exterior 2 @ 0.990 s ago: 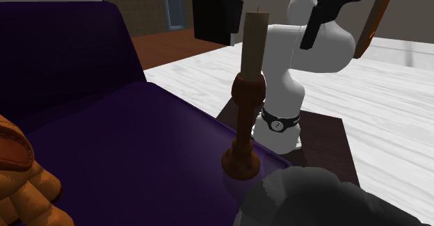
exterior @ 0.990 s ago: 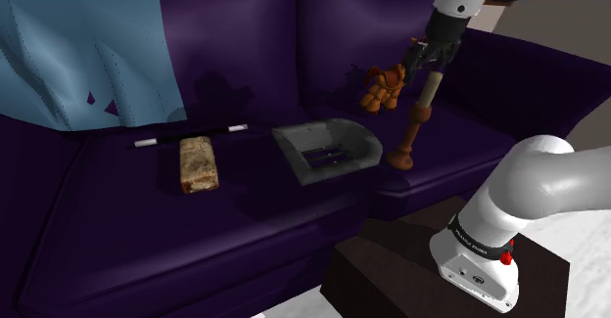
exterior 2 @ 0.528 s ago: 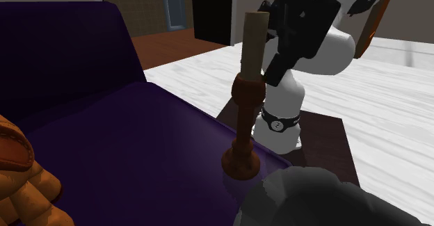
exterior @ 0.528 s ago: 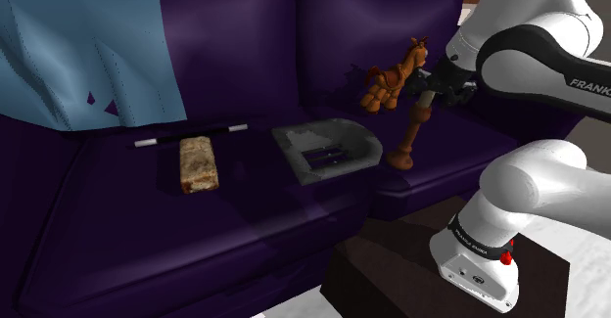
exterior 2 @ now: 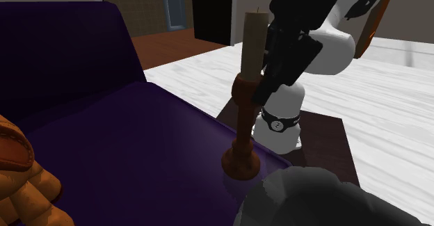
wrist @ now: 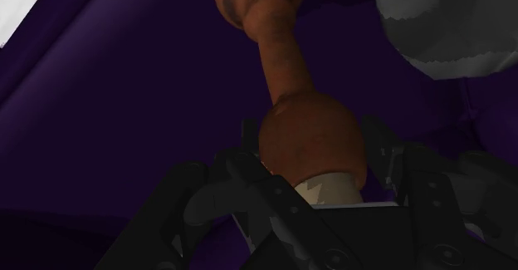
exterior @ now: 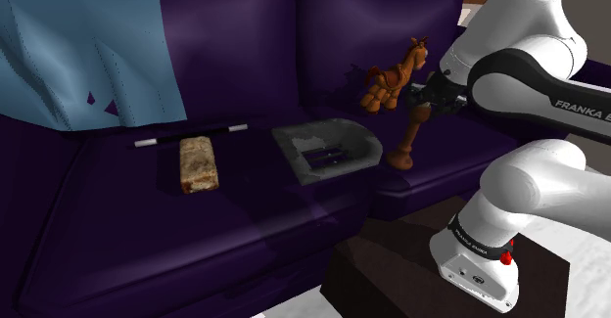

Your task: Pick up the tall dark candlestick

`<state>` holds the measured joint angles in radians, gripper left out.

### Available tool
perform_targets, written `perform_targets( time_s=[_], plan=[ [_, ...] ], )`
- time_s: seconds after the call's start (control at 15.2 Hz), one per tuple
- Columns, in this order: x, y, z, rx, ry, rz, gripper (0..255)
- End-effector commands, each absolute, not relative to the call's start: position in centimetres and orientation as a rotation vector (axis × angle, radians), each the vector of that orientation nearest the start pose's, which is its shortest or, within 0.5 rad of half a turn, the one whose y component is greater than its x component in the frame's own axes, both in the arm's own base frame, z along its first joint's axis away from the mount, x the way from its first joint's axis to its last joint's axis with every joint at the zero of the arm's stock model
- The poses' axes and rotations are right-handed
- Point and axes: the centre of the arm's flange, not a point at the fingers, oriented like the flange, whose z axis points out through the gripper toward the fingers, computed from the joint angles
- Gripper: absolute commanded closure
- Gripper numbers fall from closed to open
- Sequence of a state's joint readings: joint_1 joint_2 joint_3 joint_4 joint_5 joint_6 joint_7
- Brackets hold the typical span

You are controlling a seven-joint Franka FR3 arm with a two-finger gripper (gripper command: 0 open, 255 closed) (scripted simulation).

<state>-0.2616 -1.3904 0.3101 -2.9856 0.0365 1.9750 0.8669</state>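
Gripper [wrist: 311,148] is down at the target: black fingers [wrist: 248,141] stand apart, one on each side of the brown candlestick's [wrist: 282,61] round knob, close beside it, with no clasp visible. One candlestick, upright on the purple sofa [exterior: 245,218], near the seat's front edge. The second exterior view catches a pale candle [exterior 2: 253,44] rising from its top, where the shoulder view has the hand in front. Just beside its foot, one grey tray [exterior: 289,145] holds a small dark item, too dim to name. Further along lie one brown block [exterior: 198,162] and one thin dark rod [exterior: 191,133] with white tips. Behind stands one toy horse [exterior: 397,71], and one blue cloth [exterior: 78,42] hangs over the backrest.
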Motion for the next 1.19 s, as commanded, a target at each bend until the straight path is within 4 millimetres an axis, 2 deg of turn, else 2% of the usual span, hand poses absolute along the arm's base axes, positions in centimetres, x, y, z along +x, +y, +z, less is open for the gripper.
perform_targets(
  time_s=[0.0,0.46,1.12],
  plan=[
    [21.7,0.1,46.7,-2.786,1.562,-0.706,255],
    [21.7,0.0,46.7,-2.786,1.562,-0.707,255],
    [21.7,0.0,52.0,-2.786,1.562,-0.707,255]
  ],
)
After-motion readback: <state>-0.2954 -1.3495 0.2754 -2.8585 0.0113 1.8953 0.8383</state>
